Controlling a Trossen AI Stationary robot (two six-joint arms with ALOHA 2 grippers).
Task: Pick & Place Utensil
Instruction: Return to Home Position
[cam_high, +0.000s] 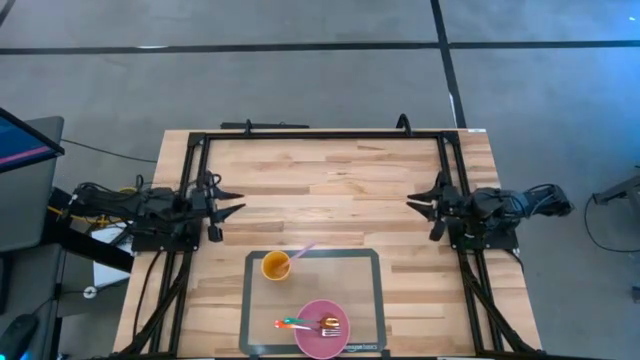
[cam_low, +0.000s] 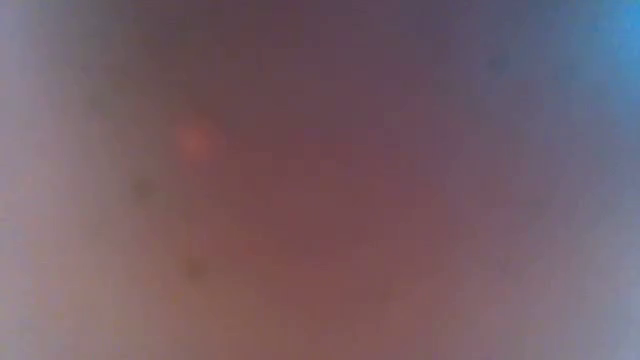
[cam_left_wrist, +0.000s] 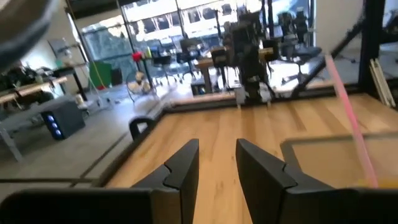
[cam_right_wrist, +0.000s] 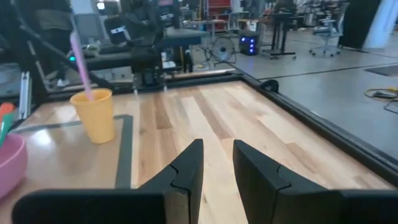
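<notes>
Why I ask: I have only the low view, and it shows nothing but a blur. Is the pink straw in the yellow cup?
Observer: Yes. In the high view the pink straw stands in the yellow cup, leaning toward the right arm's side.
Operator: Is the cup on the mat?
Observer: Yes, it is on the transparent mat, near the far corner on the left arm's side, apart from the pink plate.
Operator: Where are the grippers?
Observer: The left gripper and right gripper sit at opposite sides of the table, fingers apart, holding nothing.
</notes>
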